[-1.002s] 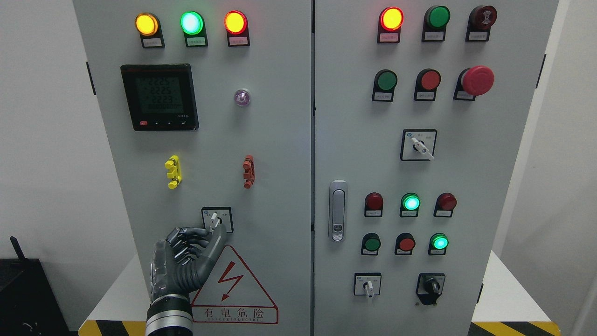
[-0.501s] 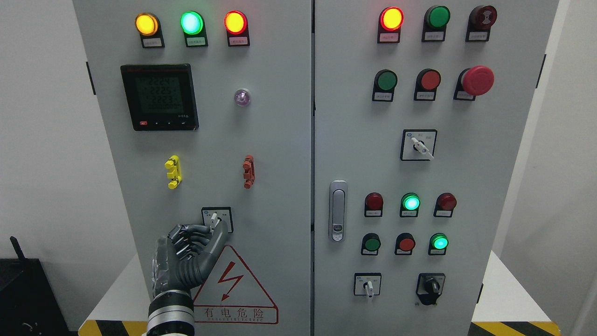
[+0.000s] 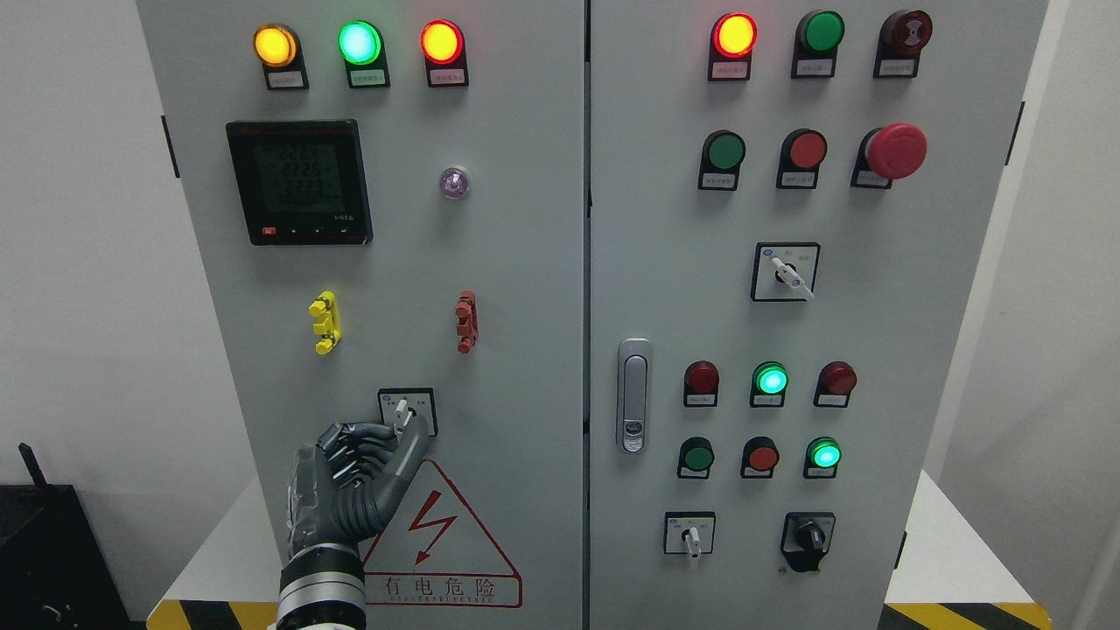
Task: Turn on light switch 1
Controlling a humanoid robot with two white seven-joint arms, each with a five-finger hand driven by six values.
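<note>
A small rotary selector switch (image 3: 402, 409) with a white lever sits in a black-framed plate low on the left cabinet door (image 3: 507, 289). The lever points roughly straight up and down. My left hand (image 3: 402, 430) comes up from the bottom edge and is at the switch. Its dark grey fingers (image 3: 367, 435) are curled on the lever's left and the thumb (image 3: 409, 448) rises on its right, pinching the lever's lower end. The right hand does not show.
Above the switch are a yellow terminal (image 3: 324, 321), a red terminal (image 3: 466, 321), a digital meter (image 3: 299, 182) and three lit lamps. A red warning triangle (image 3: 437, 538) lies just right of the hand. The right door carries the latch handle (image 3: 633, 395), buttons and more selector switches.
The left hand has crept slightly right and up against the switch. The lever's angle looks the same and no lamp has changed.
</note>
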